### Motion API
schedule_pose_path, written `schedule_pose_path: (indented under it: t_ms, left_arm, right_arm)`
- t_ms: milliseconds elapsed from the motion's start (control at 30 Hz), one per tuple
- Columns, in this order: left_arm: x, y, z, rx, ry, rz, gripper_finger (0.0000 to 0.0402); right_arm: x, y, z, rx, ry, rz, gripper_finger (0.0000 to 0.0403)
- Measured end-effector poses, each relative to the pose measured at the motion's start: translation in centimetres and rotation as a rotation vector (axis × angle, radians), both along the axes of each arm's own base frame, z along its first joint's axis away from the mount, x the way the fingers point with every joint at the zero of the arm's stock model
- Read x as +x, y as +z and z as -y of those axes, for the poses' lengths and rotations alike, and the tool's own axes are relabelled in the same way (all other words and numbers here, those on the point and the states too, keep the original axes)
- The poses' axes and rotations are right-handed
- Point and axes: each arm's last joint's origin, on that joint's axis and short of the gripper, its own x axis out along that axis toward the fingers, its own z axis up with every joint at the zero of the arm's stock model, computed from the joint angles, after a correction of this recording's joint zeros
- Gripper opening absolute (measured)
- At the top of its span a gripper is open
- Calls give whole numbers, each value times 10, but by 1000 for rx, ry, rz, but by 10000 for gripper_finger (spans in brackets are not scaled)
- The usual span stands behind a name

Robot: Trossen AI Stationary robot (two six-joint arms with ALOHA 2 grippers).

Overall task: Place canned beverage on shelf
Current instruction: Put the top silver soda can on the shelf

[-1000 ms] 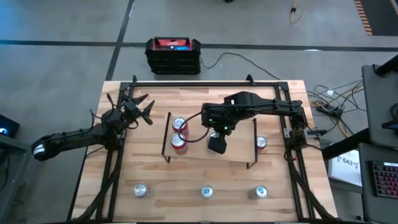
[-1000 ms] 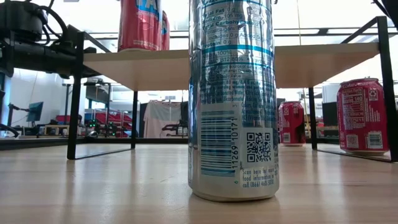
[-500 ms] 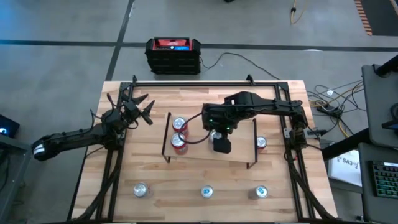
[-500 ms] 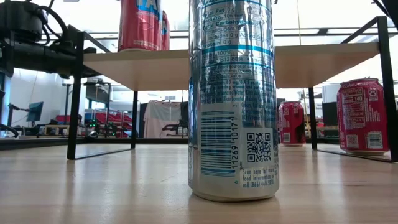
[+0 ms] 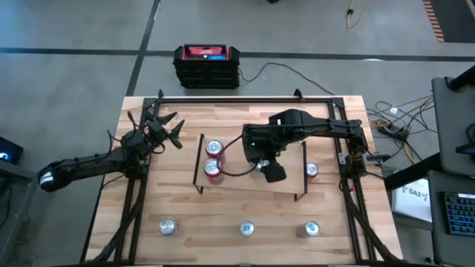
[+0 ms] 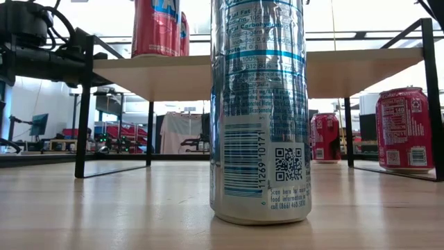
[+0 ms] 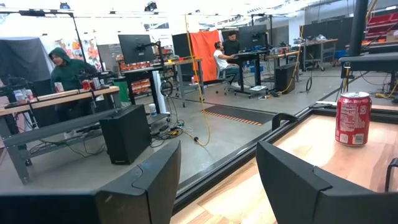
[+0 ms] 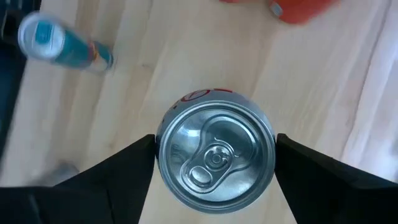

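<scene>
right gripper: the right gripper hung over the shelf's middle, toward its right end. Fingers straddled a silver-topped can, one dark finger on each side at the can's wall. Grip looked closed on the can, though firm contact could not be confirmed.
can held: upright, top facing the wrist camera. Whether its base touched the board, cannot tell; the arm hid it from above.
left gripper: the left gripper was parked near the table's far-left corner, fingers apart, holding nothing.
shelf contents: two red cans stood at the shelf's left end, touching or nearly so.
other cans: a red can stood on the table just off the shelf's right end; three silver cans lined the table's near edge.
step: likely carrying or setting the can onto the shelf, placement not finished.
next move: probably lower until the can sits flat on the board, keep clear of the red pair, open the fingers, then lift straight up without tipping it.
</scene>
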Motion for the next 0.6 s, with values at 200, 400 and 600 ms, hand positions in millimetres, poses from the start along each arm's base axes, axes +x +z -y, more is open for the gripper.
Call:
schedule_pose_path:
  t_ms: [200,400,600]
  left_arm:
    - [0,0,0,0,0,0,195]
    - [0,0,0,0,0,0,195]
    - [0,0,0,0,0,0,195]
  right_arm:
    - [0,0,-3,-70,211,28,280]
    - [-1,1,-3,-98,320,44,280]
    - [-1,2,-5,-45,399,65,280]
